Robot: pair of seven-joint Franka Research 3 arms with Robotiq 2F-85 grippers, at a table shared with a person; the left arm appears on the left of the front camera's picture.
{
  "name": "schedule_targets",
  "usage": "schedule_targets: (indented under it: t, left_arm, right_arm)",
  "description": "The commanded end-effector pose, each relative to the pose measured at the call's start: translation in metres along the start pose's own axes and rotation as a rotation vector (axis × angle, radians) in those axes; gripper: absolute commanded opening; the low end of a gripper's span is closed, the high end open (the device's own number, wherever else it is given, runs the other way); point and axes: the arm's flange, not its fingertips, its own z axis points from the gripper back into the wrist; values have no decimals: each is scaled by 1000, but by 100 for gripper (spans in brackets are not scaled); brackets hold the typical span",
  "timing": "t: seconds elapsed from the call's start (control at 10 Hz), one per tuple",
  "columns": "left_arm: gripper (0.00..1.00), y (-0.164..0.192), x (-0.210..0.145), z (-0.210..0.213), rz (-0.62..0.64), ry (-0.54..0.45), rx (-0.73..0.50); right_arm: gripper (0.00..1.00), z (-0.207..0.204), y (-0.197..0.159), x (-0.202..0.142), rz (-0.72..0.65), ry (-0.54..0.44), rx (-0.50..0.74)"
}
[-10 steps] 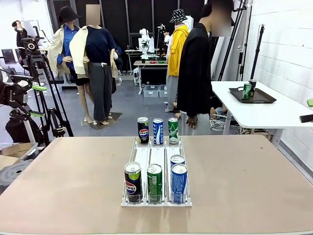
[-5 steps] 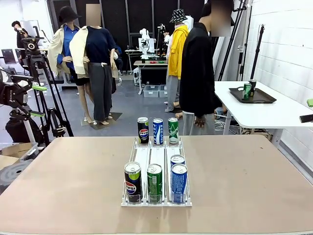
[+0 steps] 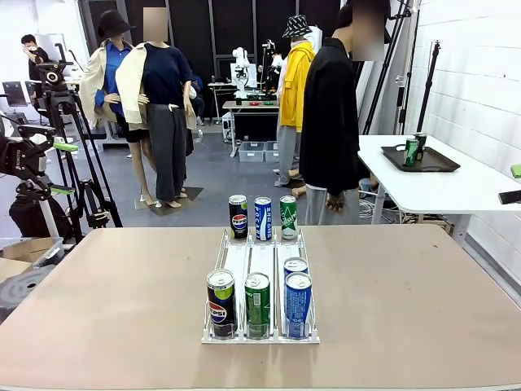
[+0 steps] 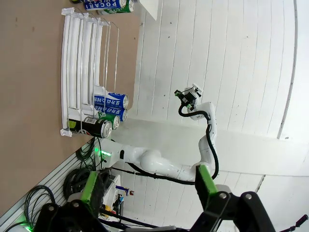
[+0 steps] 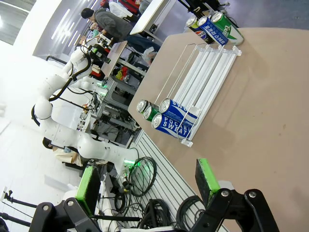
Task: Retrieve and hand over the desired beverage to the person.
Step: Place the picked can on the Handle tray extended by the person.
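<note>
Front view: table (image 3: 122,309) w/ a clear three-lane can rack (image 3: 260,281) at centre. Near end of rack holds a Pepsi can (image 3: 221,301), a green can (image 3: 257,304) and a blue can (image 3: 298,304), w/ a second blue can (image 3: 295,266) just behind that one in the same lane. At the far end stand another Pepsi can (image 3: 238,217), a blue-white can (image 3: 263,218) and a green-white can (image 3: 288,217). Person (image 3: 329,122) in long black jacket stands beyond the far edge, right of centre, well apart from the rack, one hand (image 3: 334,201) hanging low.

Left wrist view: left gripper (image 4: 147,186) up off the table, jaws spread wide, green pads (image 4: 207,180) apart, nothing between them. Rack and cans sit far off, upper left; right arm (image 4: 153,160) shows raised in the distance.

Right wrist view: right gripper (image 5: 147,183) also clear of the table, jaws wide apart, green pads (image 5: 206,176) bare, nothing held. Rack lies ahead w/ Pocari Sweat cans (image 5: 176,120) at its near end; left arm (image 5: 44,93) stands beyond the table edge.
</note>
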Motion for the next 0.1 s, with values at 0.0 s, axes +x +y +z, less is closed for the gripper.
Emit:
schedule_targets:
  t: [0.0]
  left_arm:
    - [100,-1,0,1,8,-5,2]
  right_arm:
    - [100,-3,0,-2,4,-8,-8]
